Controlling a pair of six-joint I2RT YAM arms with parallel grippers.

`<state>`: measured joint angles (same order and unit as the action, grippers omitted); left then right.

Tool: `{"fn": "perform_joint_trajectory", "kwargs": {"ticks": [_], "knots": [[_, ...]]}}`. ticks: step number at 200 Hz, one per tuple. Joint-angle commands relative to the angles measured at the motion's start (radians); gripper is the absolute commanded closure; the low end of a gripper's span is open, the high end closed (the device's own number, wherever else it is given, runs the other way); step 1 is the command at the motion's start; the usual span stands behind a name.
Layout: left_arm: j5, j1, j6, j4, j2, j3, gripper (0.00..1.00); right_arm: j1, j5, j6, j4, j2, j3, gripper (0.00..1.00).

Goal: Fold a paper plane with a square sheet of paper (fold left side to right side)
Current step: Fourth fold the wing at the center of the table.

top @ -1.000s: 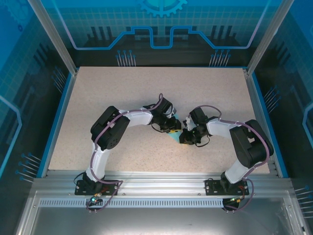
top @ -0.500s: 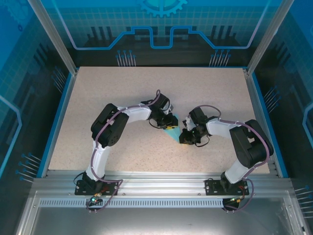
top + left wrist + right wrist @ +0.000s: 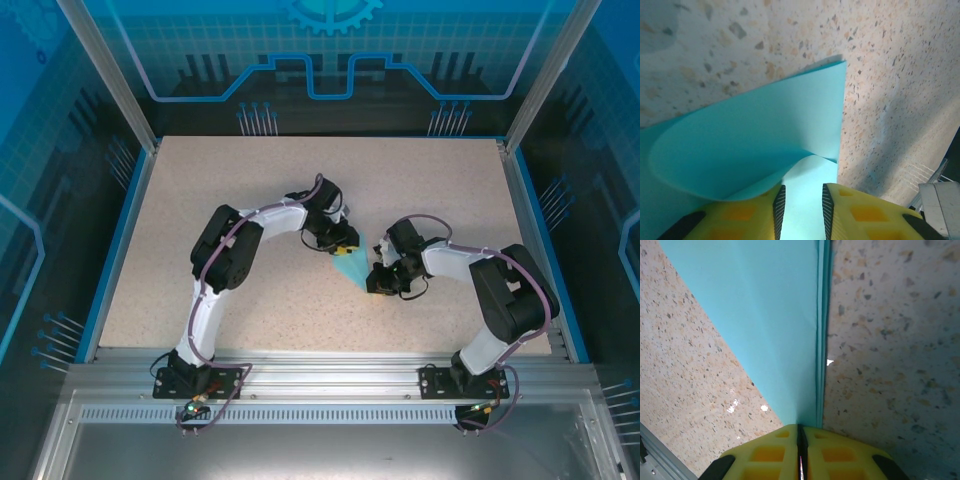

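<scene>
Jaws of the left gripper stand slightly apart, blue paper showing through the gap; the right gripper is closed tight, tips at the narrow point of the square sheet of paper. Both arms bend inward, wrists low, meeting mid-table. From above the sheet looks like a flat triangle; the left wrist view shows a flap curling up, and the right wrist view shows layered edges along one straight side.

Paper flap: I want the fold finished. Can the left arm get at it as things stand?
Probably yes. The left gripper sits right at the curled flap, jaws slightly apart, nothing between. The right gripper holds the paper at its other side, out of the way.
</scene>
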<state>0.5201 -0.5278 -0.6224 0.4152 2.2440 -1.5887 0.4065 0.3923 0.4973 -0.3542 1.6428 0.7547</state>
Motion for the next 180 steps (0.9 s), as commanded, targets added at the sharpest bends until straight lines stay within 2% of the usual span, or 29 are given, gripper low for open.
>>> {"fn": "perform_joint_trajectory", "kwargs": {"ticks": [1, 141, 180], "knots": [[-0.151, 0.075, 0.041, 0.016, 0.037, -0.023, 0.68, 0.015, -0.170, -0.004, -0.128, 0.046, -0.058, 0.89], [-0.174, 0.182, 0.083, 0.105, 0.112, -0.177, 0.68, 0.016, -0.162, -0.003, -0.124, 0.043, -0.057, 0.89], [-0.178, 0.201, 0.136, 0.134, 0.000, -0.171, 0.66, 0.017, -0.151, -0.004, -0.129, 0.037, -0.035, 0.89]]}}
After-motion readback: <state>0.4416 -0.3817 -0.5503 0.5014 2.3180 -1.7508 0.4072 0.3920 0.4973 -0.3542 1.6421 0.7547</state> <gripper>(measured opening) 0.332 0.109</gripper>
